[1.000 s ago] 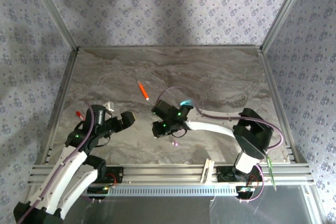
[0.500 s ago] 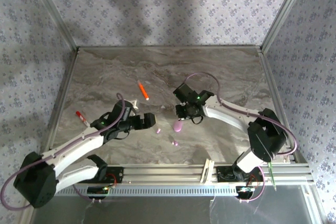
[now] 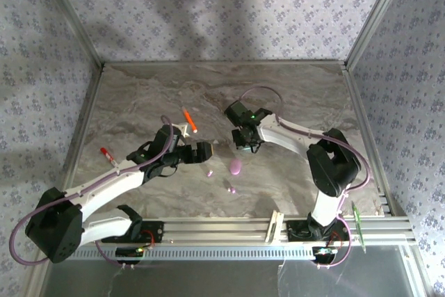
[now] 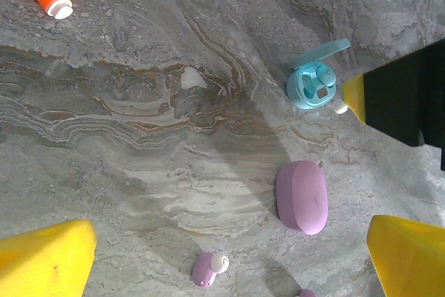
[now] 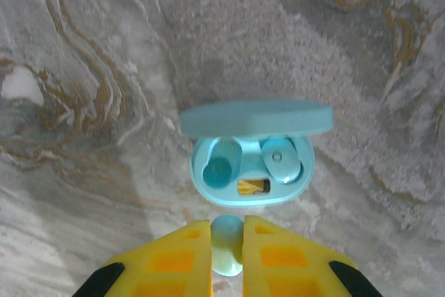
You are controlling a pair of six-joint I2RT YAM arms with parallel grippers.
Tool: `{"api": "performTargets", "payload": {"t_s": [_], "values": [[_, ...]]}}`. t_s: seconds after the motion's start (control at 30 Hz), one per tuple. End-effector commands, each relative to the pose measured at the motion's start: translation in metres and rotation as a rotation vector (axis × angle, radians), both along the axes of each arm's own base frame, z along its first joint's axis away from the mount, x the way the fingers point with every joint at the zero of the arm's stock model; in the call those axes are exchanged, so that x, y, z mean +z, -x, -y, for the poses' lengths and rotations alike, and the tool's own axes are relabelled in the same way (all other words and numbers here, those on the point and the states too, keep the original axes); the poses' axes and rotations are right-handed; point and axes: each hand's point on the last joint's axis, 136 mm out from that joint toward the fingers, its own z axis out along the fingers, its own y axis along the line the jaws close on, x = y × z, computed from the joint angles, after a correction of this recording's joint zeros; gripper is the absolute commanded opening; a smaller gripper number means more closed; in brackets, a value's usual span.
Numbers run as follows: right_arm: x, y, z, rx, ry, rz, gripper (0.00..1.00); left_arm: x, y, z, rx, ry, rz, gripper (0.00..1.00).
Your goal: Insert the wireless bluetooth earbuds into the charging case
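Right wrist view: right gripper [image 5: 226,233] squeezed narrow on blue bud [image 5: 226,252], right next to open blue case [image 5: 252,184]. Lid up. Other blue bud [image 5: 281,161] sits inside case.

Left wrist view: left gripper [image 4: 229,245] wide, holds nothing, over pink bud [image 4: 207,270] on table [image 4: 139,137]. Shut pink case [image 4: 301,196] near it.

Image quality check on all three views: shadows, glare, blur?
Top external: soft shadows blotch the back wall; the pink case is a tiny blob. Left wrist: marble sharp, a broad shadow runs to the pink case, yellow fingers soft. Right wrist: cyan case crisp, no glare; pinched cyan earbud slightly soft.
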Motion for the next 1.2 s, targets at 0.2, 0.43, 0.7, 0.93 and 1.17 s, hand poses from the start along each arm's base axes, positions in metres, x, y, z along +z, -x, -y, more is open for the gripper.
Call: {"api": "performTargets", "payload": {"t_s": [0.2,0.43,0.7,0.93,1.17], "values": [[-0.007,-0.016,0.006,0.003,0.102,0.009,0.14,0.012,-0.002,-0.003,0.003,-0.016,0.051,1.00],[-0.013,-0.018,0.005,0.003,0.110,0.004,0.15,0.013,-0.001,-0.005,0.006,-0.020,0.052,1.00],[-0.018,-0.022,0.004,-0.002,0.112,0.000,0.15,0.012,-0.001,-0.006,0.010,-0.025,0.050,1.00],[-0.023,-0.024,0.003,-0.005,0.113,-0.005,0.16,0.011,0.000,-0.008,0.014,-0.030,0.048,1.00],[-0.027,-0.024,0.003,-0.005,0.115,-0.013,0.17,0.012,0.000,-0.009,0.018,-0.034,0.051,1.00]]}}
